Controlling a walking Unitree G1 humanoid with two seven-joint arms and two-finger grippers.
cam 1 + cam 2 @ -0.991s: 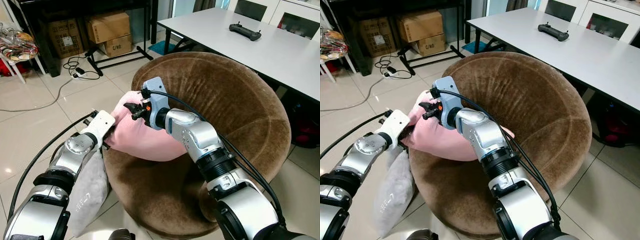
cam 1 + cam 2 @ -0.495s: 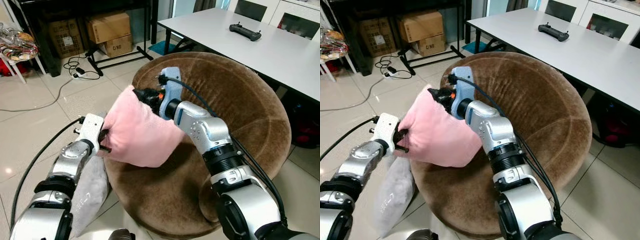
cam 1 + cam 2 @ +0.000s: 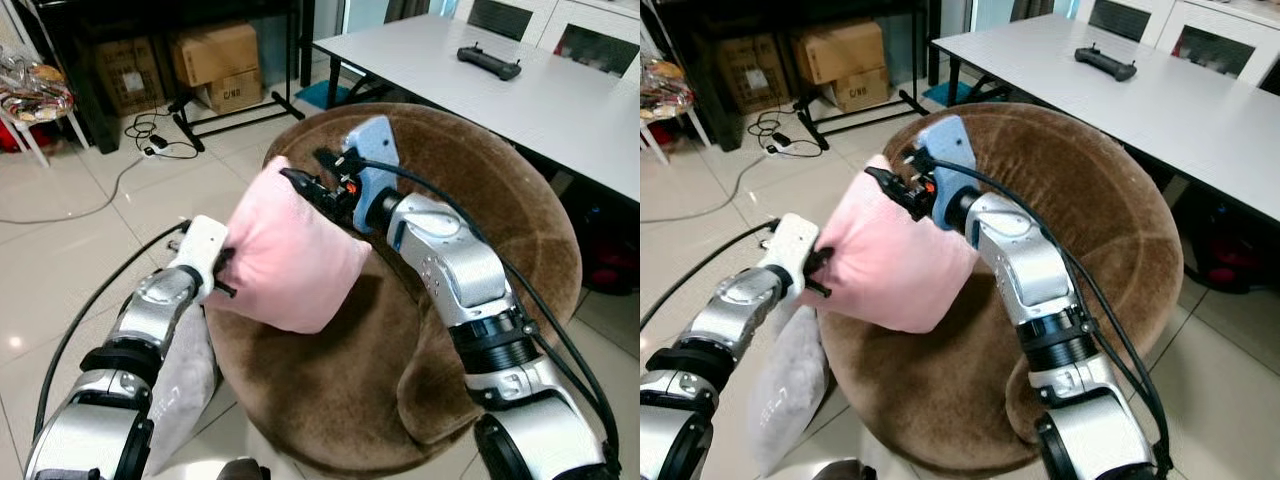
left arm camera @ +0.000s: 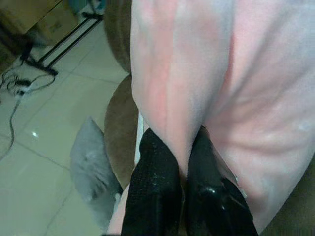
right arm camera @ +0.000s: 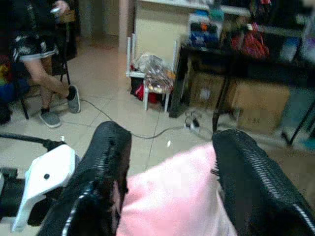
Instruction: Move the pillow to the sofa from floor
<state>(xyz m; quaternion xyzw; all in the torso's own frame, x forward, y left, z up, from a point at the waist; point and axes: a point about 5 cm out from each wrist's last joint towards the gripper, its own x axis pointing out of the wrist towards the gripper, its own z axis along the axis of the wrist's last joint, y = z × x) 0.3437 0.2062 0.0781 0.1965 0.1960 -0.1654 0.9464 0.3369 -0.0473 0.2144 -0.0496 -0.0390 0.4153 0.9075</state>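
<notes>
Pillow: pink, held up over the sofa's front rim.
Left gripper: pinching pillow's lower corner.
Right gripper: fingers wide, straddling pillow's top corner.

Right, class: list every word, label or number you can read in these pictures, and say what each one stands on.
"C/NO": on the small box on the floor.
White label on the dark box: too small to read.
Faint print on the grey pillow: too blurred to read.
</notes>
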